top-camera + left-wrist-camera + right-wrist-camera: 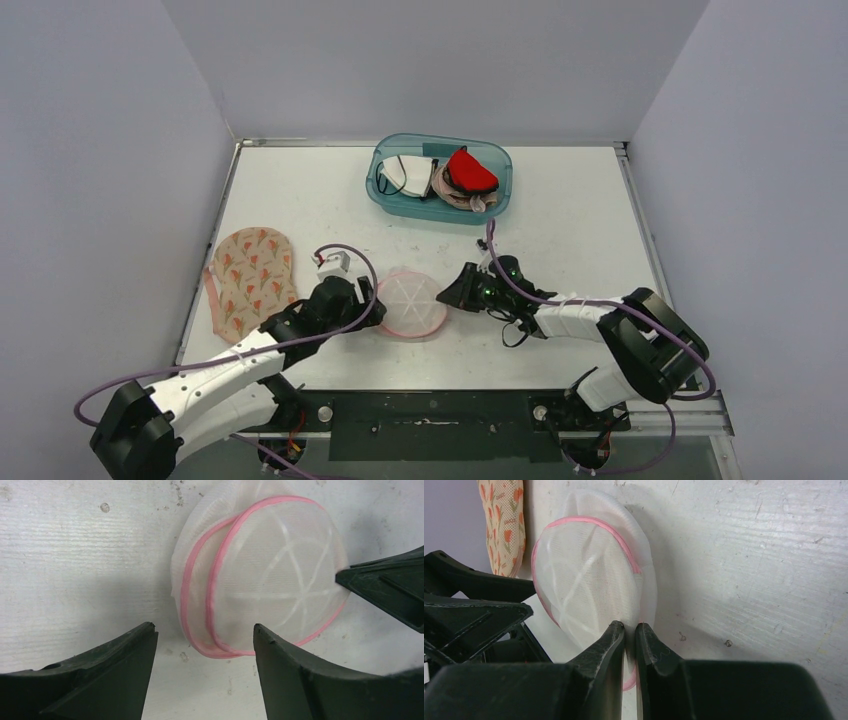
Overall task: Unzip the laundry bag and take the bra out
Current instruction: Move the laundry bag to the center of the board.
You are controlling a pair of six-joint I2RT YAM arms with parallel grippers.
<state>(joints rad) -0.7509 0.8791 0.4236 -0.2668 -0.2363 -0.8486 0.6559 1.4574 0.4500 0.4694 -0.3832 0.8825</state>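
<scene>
The laundry bag (410, 303) is a round white mesh pouch with pink trim, lying mid-table. In the left wrist view the bag (260, 580) shows two pink rims side by side. My right gripper (459, 292) is shut on the bag's right edge; the right wrist view shows its tips (630, 628) pinching white mesh of the bag (584, 580). My left gripper (370, 300) is open at the bag's left edge, its fingers (125, 655) apart just short of the pink rim. A floral cloth (250, 275) lies flat on the table at the left.
A teal tub (385, 195) with several bras, one red (470, 172), stands at the back centre. The floral cloth also shows in the right wrist view (504, 525). The table's left edge (205, 260) runs beside it.
</scene>
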